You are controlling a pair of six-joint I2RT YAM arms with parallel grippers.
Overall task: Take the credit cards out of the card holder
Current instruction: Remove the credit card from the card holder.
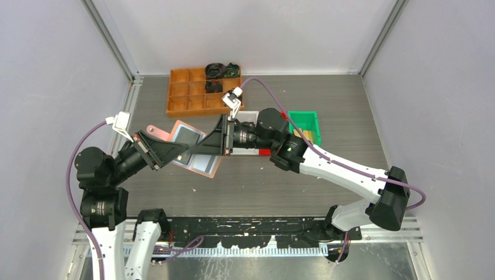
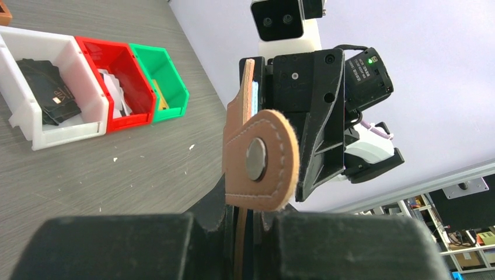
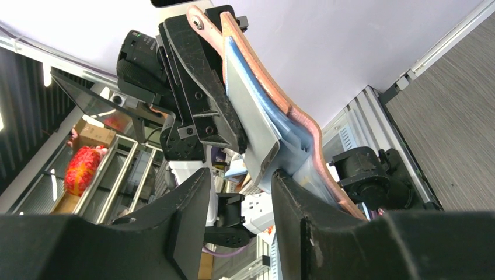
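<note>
Card holder, salmon-pink leather-like folding wallet (image 3: 295, 119), is off the grey wood-grain table (image 1: 303, 181), held in the air between the two arms, open, light blue pockets facing the right arm; strap tab with its metal snap (image 2: 260, 160) hangs toward the left wrist camera.

Left gripper (image 2: 248, 224) clenched on the card holder's edge.

Right gripper (image 3: 239, 181) stands part-open; its fingers straddle the low corner of a grey-white flat plastic card (image 3: 248, 111) that juts from a blue pocket; a gap shows on one side, so no grasp yet.

Three small plastic bins sit side by side on the table; white bin (image 2: 58, 131) holds black cards (image 2: 46, 87); red bin (image 2: 125, 119) holds whitish ones; green bin (image 2: 175, 102) shows a tan edge.

Step in hand, as I read it: pinching the next of the credit cards for pulling out; part of the job looks done, judging by the filled bins.

Next move calls for closing squarely on the card alone, not the pocket lip, then drawing along the pocket's line while the left arm holds firm; a skewed pull may bend the card or drag the card holder loose.
</note>
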